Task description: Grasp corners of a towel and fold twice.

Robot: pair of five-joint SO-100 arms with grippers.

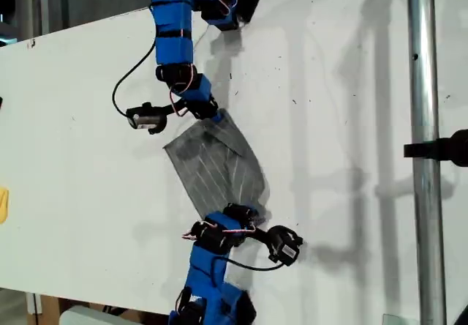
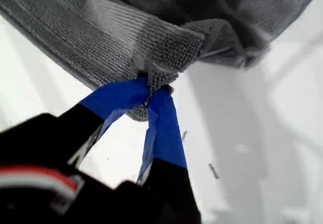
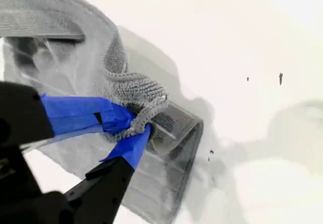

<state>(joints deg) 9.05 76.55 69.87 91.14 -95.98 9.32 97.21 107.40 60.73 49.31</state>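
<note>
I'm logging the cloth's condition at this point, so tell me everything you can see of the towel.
The towel is a thin grey cloth with fine pale parallel stripes and a ribbed weave. It is partly folded and lies slanted on the white table between the two arms. My first gripper pinches one bunched edge; my second gripper pinches another. Both sets of jaws are closed on fabric.

Grey towel [image 1: 216,165] with pale stripes; white table [image 1: 73,157]; blue arms.

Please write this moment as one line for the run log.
towel: lifted, part-folded | my first gripper: shut on corner | my second gripper: shut on corner | table: white
</note>
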